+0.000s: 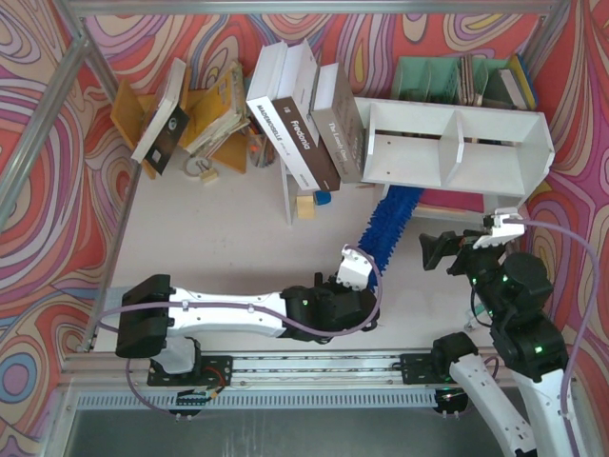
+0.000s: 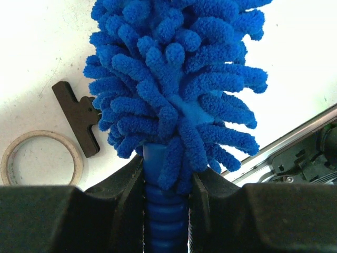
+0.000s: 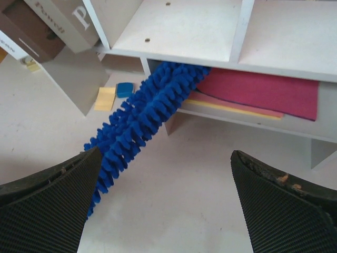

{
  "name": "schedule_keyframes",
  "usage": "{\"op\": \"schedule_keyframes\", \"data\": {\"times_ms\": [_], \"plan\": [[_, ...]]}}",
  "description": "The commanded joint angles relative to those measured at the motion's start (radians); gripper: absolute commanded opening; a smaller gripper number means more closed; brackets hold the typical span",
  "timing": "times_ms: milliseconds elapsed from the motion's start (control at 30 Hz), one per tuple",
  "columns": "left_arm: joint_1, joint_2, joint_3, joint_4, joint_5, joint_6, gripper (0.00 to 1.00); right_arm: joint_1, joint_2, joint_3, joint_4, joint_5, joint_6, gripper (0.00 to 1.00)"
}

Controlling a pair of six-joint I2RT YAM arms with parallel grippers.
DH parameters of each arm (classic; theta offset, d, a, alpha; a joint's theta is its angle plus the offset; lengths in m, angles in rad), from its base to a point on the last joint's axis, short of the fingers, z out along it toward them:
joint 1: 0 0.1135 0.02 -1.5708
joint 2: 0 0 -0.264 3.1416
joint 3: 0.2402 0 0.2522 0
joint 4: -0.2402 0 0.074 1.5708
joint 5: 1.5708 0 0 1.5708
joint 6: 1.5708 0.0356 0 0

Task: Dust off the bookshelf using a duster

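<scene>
1. Top view: the shelf is seen at upper right, with both its upper compartments facing the camera. The duster runs diagonally from the left gripper, at centre, up to the shelf's lower left corner, where its tip is hidden inside the low bottom compartment. The right gripper hovers right of centre, apart from the duster.
2. Left wrist view: the handle is pinched firmly between the jaws at bottom centre, and the fluffy head fills the upper middle. A ring and a dark clip lie at left, untouched.
3. Right wrist view: the fingers are spread wide at the lower corners, with nothing between them. The duster is seen rising from lower left and passing into the shelf's bottom compartment, close to a red sheet.
4. The step in hand is judged to be wiping inside the shelf's bottom compartment. The upper compartments appear not yet reached.
5. Next, the head would probably have to be drawn out, raised and swept across the compartment floors and divider, with the grip on the handle kept tight.
</scene>
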Motion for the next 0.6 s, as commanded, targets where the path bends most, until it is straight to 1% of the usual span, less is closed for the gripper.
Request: {"op": "schedule_keyframes", "data": {"times_ms": [0, 100, 167, 267, 433, 567], "plan": [[0.003, 0.014, 0.067, 0.024, -0.041, 0.005, 0.00, 0.007, -0.058, -0.077, 0.099, -0.030, 0.011, 0.99], [0.003, 0.001, 0.077, 0.051, -0.052, 0.024, 0.00, 0.007, -0.087, -0.086, 0.108, -0.049, 0.007, 0.99], [0.003, 0.003, 0.093, 0.045, -0.054, 0.032, 0.00, 0.007, -0.095, -0.085, 0.106, -0.034, 0.008, 0.99], [0.011, 0.017, 0.087, 0.035, -0.051, 0.010, 0.00, 0.007, -0.094, -0.087, 0.101, -0.019, 0.009, 0.99], [0.020, -0.002, -0.002, 0.008, -0.055, -0.093, 0.00, 0.007, -0.092, -0.087, 0.100, -0.023, 0.010, 0.99], [0.019, -0.043, -0.083, 0.038, -0.065, -0.166, 0.00, 0.009, -0.092, -0.088, 0.105, -0.022, 0.008, 0.99]]}}
